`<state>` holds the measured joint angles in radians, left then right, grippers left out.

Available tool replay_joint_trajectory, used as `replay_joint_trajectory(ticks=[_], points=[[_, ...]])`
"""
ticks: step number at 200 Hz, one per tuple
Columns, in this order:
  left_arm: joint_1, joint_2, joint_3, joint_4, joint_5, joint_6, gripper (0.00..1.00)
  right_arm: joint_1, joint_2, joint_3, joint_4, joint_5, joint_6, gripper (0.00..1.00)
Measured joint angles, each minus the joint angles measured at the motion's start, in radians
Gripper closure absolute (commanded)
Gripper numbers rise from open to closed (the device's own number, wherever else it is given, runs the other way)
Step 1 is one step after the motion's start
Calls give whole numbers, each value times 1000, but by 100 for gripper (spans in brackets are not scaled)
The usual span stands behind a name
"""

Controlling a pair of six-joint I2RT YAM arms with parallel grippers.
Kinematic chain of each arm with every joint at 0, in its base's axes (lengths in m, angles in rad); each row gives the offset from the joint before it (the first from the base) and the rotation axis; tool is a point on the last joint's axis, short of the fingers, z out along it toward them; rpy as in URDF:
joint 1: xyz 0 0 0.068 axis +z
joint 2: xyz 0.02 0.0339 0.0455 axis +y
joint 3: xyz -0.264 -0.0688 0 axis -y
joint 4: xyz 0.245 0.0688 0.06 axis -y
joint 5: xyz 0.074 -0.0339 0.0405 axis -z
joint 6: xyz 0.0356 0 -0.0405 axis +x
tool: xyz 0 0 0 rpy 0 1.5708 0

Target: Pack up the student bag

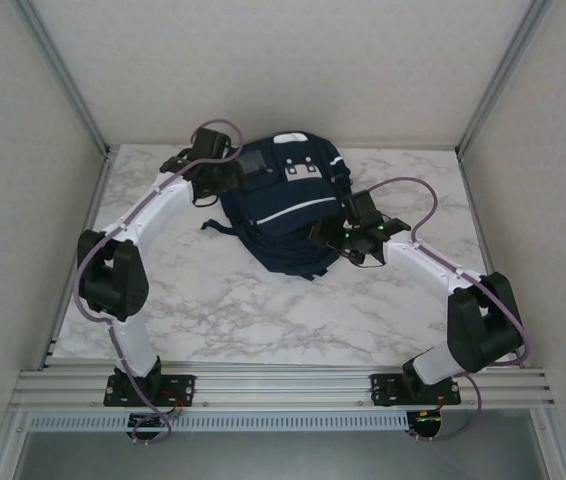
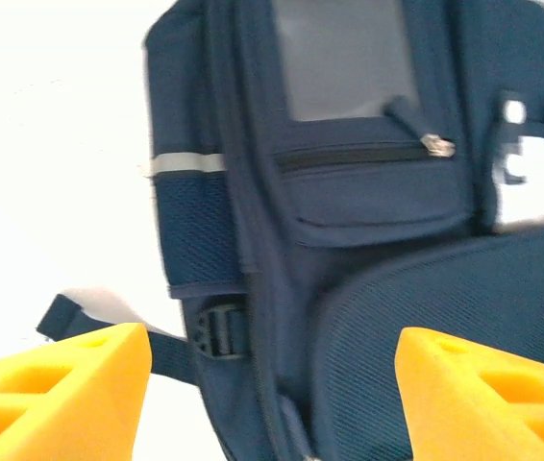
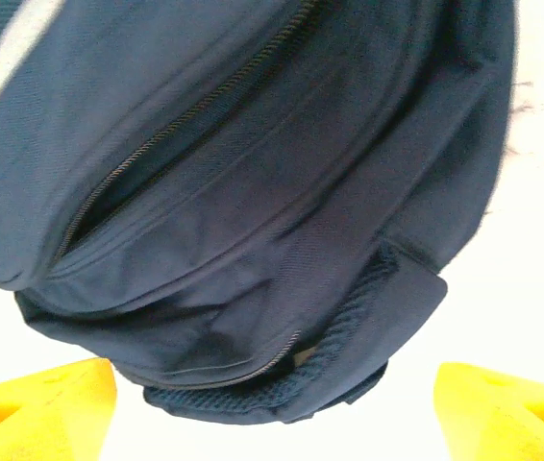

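Note:
The student bag (image 1: 281,205), a dark navy backpack with a thin white stripe and grey and white patches, lies flat at the back middle of the marble table (image 1: 263,310). My left gripper (image 1: 221,180) hovers at the bag's left side. In the left wrist view the gripper (image 2: 272,403) is open, its yellow fingers (image 2: 61,394) wide apart over the bag (image 2: 368,192), near a side buckle and a zipped front pocket. My right gripper (image 1: 335,237) is at the bag's right lower edge. In the right wrist view it (image 3: 272,413) is open just short of the bag's (image 3: 253,192) rounded end and holds nothing.
Black straps (image 1: 225,228) trail from the bag's left side onto the table. White walls with aluminium posts (image 1: 68,80) enclose the table on three sides. An aluminium rail (image 1: 283,385) runs along the near edge, by the arm bases.

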<state>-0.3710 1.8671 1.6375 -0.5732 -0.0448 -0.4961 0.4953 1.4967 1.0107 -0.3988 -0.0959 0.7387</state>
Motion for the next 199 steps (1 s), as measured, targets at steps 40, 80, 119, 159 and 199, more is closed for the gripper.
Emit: replay_joint_trajectory(ticks=[40, 80, 119, 159, 199], points=[[11, 97, -21, 127, 61, -2, 31, 0, 27, -49, 46, 52, 33, 11], [12, 249, 27, 192, 129, -5, 46, -3, 87, -64, 106, 52, 46, 9], [20, 286, 43, 224, 178, -37, 100, -32, 121, -61, 142, 51, 51, 10], [26, 258, -80, 352, 216, -76, 100, -81, 212, 8, 149, 55, 51, 13], [21, 137, -318, 418, 233, -137, 100, -107, 344, 163, 116, 47, 38, 14]])
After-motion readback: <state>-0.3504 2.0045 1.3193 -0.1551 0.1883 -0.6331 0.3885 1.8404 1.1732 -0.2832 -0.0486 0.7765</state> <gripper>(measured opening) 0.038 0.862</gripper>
